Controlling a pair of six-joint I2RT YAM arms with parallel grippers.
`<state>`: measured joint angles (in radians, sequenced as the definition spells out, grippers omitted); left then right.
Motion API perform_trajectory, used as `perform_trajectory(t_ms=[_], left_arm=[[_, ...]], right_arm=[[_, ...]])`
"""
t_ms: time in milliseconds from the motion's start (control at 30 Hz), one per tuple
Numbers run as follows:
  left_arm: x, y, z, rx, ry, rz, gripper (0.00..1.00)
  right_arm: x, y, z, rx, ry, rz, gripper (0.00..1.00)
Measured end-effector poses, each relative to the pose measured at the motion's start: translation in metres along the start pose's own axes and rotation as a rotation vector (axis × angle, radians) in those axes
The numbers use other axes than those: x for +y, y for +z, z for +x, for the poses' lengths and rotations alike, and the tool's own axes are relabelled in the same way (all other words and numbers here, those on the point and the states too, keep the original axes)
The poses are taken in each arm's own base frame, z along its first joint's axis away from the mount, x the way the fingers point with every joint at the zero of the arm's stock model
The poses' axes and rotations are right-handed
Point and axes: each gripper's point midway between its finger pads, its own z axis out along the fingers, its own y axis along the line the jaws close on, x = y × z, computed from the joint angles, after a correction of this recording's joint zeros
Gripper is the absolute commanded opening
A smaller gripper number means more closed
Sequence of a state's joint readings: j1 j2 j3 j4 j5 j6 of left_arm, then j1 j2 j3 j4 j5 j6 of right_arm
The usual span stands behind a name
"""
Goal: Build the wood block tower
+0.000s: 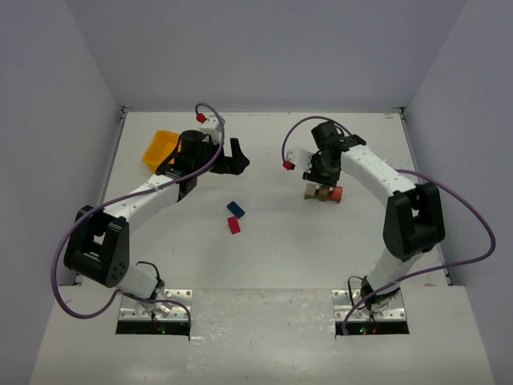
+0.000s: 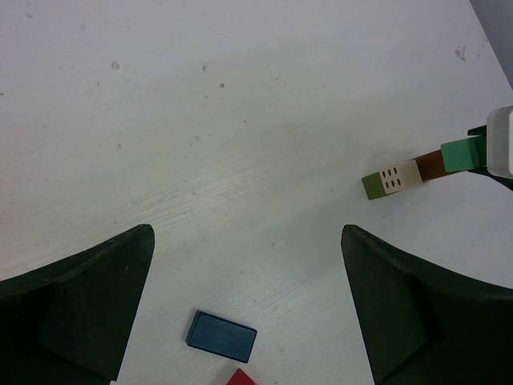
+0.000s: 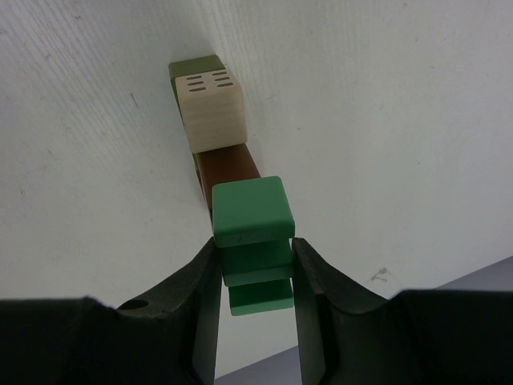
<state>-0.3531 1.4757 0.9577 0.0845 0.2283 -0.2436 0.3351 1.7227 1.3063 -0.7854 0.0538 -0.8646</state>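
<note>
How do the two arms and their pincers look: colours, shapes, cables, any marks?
The left arm and right arm have white links and bulky black joint housings. The left pincer and right pincer each carry two broad matte black fingers. A purple cable loops along each arm, with a small red cap near the wrist. Each base stands on a metal plate.

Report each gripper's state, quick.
Left gripper: open, holding nothing.
Right gripper: shut on the green block.
</note>
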Motion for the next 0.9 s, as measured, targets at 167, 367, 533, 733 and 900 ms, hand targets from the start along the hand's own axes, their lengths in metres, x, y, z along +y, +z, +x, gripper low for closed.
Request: perform_trajectory(t_ms=[167, 367, 533, 733, 900], left_arm=[[0.0, 0.0, 0.0, 0.0, 0.0, 0.0, 1.0], [0.0002, 0.0001, 0.0001, 0.0, 0.003, 0.0, 1.0], [0.0003, 0.0003, 0.0004, 0.001, 0.003, 0.0, 1.0], [-0.0007, 0.0004, -0.0003, 0.001, 0.004, 0.001, 1.0], [-0.0007, 0.0003, -0.0002, 0.003, 0.005, 0.001, 1.0]], right_arm=[[0.0003, -0.0005, 0.0002, 0.0, 0.0, 0.0, 0.35], [0.001, -0.0009, 0.0005, 0.001, 0.0, -0.002, 0.34], [0.0013, -0.0009, 0.0007, 0.002, 0.001, -0.003, 0.35], [0.0021, -0.001, 0.001, 0.003, 0.004, -0.006, 0.36], [0.0022, -0.001, 0.0012, 0.003, 0.004, -0.007, 0.47]])
